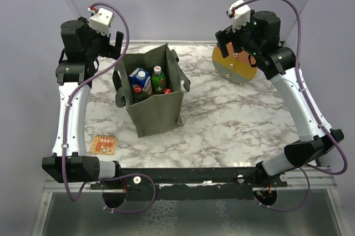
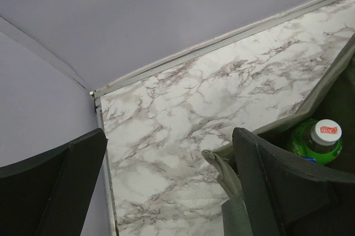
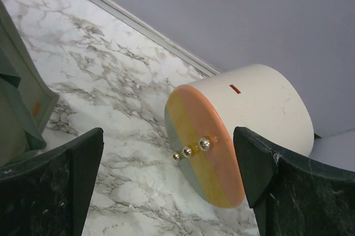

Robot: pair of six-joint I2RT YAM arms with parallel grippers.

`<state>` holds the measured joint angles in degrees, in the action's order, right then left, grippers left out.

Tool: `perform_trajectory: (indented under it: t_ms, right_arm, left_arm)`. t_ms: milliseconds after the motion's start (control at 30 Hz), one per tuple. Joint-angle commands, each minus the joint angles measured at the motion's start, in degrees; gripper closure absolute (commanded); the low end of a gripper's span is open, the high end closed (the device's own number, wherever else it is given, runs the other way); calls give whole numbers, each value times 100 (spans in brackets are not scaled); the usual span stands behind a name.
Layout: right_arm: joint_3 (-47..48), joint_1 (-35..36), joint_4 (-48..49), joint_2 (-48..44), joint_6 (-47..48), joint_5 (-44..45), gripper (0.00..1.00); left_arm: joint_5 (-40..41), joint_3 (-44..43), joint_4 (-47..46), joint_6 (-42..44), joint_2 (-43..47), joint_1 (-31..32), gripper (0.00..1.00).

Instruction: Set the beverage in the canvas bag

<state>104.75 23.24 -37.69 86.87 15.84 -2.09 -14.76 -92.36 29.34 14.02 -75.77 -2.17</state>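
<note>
The olive-green canvas bag [image 1: 155, 114] stands upright in the middle-left of the marble table, its mouth wide. Inside it stand a green beverage bottle [image 1: 158, 79] with a white cap, a blue-and-white carton [image 1: 141, 79] and red-capped bottles [image 1: 137, 89]. My left gripper [image 1: 113, 45] hangs open and empty just behind the bag's left rim. In the left wrist view the gripper [image 2: 166, 183] frames bare marble, with a bag handle [image 2: 224, 170] and the green bottle [image 2: 318, 139] to its right. My right gripper [image 1: 228, 47] is open and empty.
A cream cylinder with an orange, yellow and grey lid [image 1: 236, 65] lies on its side at the back right, right under my right gripper [image 3: 169, 189]; its lid [image 3: 206, 147] faces the camera. A flat orange snack packet [image 1: 104, 144] lies at the front left. The bag's side [image 3: 16, 100] shows at left.
</note>
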Motion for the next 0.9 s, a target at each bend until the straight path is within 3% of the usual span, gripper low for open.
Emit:
perform_trajectory:
  t_ms: [0, 200, 500, 867]
  right_arm:
    - [-203, -72, 377, -381, -226, 696, 0]
    - [-472, -95, 415, -584, -434, 1235, 0]
    - [-899, -451, 898, -882, -872, 1886, 0]
    - [-542, -1016, 934, -868, -870, 1377, 0]
  left_arm:
    - [-213, -183, -376, 338, -41, -28, 1]
    - [-547, -122, -523, 242, -38, -29, 1]
    - [23, -491, -694, -576, -22, -138, 1]
    - [-558, -589, -759, -690, 296, -445, 1]
